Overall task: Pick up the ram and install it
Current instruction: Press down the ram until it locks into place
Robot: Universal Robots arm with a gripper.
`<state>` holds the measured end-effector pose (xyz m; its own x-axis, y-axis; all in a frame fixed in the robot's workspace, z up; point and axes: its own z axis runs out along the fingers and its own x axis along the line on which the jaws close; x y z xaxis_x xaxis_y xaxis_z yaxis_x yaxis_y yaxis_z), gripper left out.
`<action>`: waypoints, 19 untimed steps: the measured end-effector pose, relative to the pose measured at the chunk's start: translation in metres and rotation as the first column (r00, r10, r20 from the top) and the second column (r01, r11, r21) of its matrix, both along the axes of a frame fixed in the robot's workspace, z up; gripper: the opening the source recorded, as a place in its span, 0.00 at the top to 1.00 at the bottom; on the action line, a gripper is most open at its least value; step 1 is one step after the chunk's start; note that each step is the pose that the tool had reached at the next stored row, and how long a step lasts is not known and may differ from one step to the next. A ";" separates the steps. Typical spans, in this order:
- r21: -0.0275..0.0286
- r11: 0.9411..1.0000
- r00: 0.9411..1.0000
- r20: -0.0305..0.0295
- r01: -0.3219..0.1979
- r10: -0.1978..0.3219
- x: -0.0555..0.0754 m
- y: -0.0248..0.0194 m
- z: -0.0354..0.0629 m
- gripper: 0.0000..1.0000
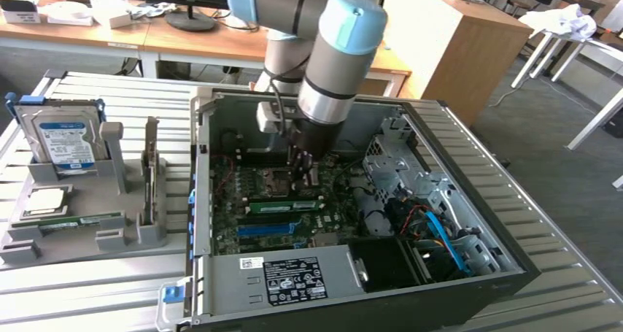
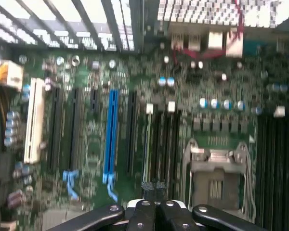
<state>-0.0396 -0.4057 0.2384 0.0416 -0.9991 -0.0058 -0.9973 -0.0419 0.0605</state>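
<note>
Green ram [image 1: 282, 206] stands on edge in motherboard [image 1: 255, 182] slot inside open computer case [image 1: 506, 263]. Gripper [image 1: 303, 182] down inside case, fingers pressed together, tip just beside ram; contact cannot be told. Grey holder [image 1: 58, 246] on slatted metal tabletop [image 1: 98, 295], exterior view's left, carries hard drive [image 1: 60, 139] and second green stick [image 1: 83, 221].

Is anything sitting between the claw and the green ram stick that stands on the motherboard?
Nothing visible does. The shut claw hangs just above the motherboard, close beside the ram. The stretch between them is only board and slots, with no cable or card crossing it.
</note>
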 end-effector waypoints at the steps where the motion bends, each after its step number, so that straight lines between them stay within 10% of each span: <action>1: 0.002 1.000 1.000 -0.001 0.000 0.000 0.004 0.0000 0.0000 0.90; 8: 0.022 1.000 1.000 -0.004 0.000 0.000 0.023 0.0000 0.0025 0.90; 19: 0.075 0.997 1.000 -0.004 0.000 0.000 0.040 0.0000 0.0160 0.90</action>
